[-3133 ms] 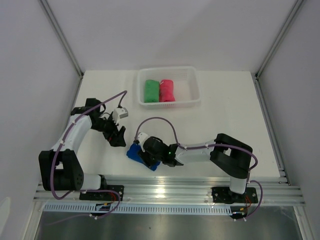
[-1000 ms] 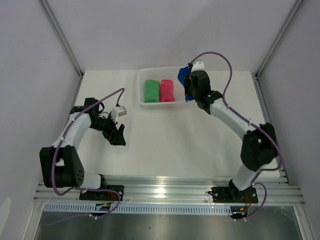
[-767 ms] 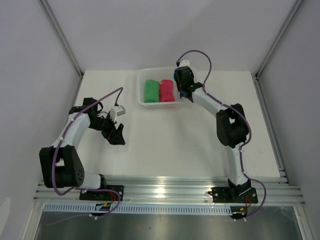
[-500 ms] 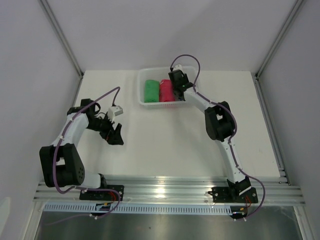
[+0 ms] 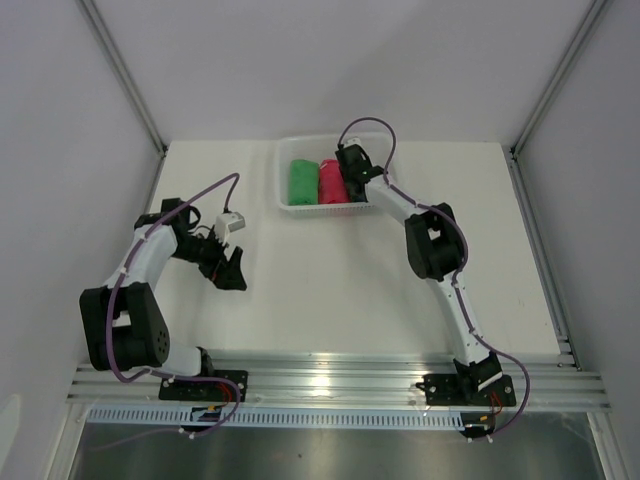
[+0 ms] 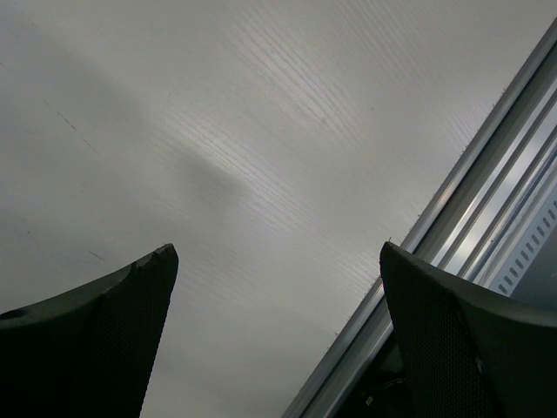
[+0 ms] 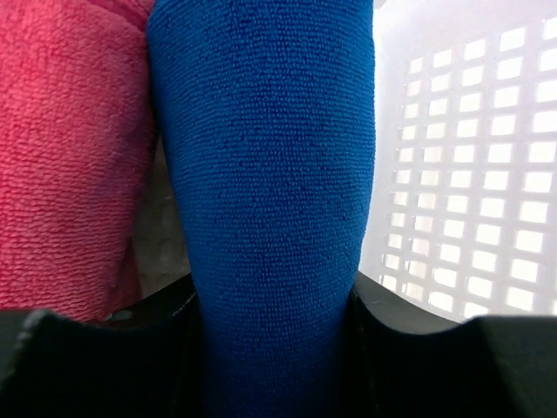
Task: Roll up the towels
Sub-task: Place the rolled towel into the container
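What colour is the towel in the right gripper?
The towel is royal blue; right wrist view.

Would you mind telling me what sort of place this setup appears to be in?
Most likely a robotics lab test cell: a white table boxed in by plain panels on aluminium posts, two robot arms bolted to a metal rail at its near edge, and a basket of rolled towels.

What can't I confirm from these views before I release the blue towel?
- Top view: the right gripper hides the blue towel.
- Right wrist view: the towel's ends are cut off by the top edge and the gripper, so contact with the basket floor can't be judged.
- Right wrist view also leaves out the green towel.
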`<state>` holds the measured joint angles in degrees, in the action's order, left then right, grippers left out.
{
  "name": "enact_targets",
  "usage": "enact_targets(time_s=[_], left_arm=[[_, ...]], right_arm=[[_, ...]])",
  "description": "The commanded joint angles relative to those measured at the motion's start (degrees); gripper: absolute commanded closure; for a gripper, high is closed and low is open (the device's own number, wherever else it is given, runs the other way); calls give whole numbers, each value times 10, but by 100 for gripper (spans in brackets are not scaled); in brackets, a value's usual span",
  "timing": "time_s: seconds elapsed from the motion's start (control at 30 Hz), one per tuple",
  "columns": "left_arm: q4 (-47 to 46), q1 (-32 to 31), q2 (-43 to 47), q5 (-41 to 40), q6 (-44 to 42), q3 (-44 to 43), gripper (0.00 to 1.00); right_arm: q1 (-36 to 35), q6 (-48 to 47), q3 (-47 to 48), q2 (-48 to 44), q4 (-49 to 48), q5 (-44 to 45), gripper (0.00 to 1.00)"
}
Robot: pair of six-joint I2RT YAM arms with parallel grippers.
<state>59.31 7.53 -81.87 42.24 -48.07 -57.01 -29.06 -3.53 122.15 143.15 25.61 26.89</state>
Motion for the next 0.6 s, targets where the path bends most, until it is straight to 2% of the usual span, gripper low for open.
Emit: enact_targets(time_s=[0.0, 0.2, 0.43, 0.57], left_arm=[[2, 8, -2, 18, -12, -6, 0], [2, 12, -8, 17, -11, -8, 0], [4, 13, -13, 13, -11, -9, 1], [5, 13, -15, 14, -11, -13, 1]], right_arm=[[9, 55, 25, 4, 23, -68, 60], [19, 91, 17, 1, 29, -109, 42], [30, 117, -18, -46, -4, -151, 31], [32, 114, -26, -67, -10, -145, 26]])
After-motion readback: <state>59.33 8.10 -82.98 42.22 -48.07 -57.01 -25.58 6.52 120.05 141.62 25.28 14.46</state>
